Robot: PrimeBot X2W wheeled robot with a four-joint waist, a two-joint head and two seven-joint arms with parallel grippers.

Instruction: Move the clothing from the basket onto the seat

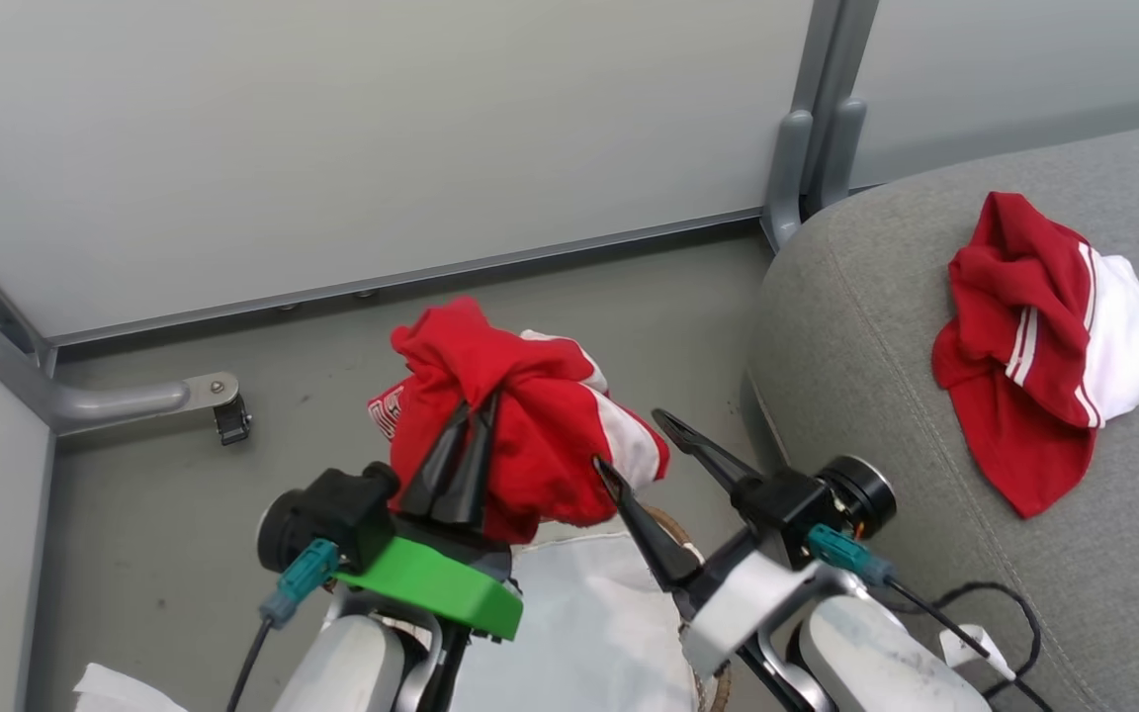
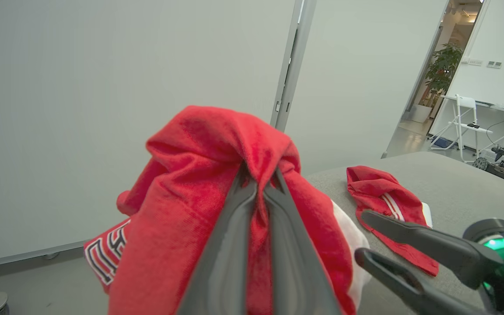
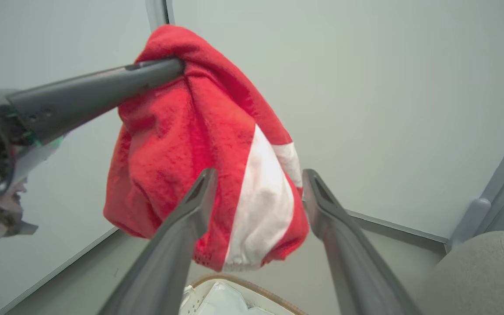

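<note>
The clothing (image 1: 530, 435) is soft, light and floppy, so a pinch on a bunched fold near its top should hold it. It hangs above the basket (image 3: 243, 278), just off the left edge of the seat (image 1: 925, 475). The left end effector (image 1: 479, 403) is clenched on that fold, fingers pointing up. The right end effector (image 1: 627, 437) is spread wide beside the cloth, holding nothing. Another red top (image 1: 1014, 346) lies on the seat
</note>
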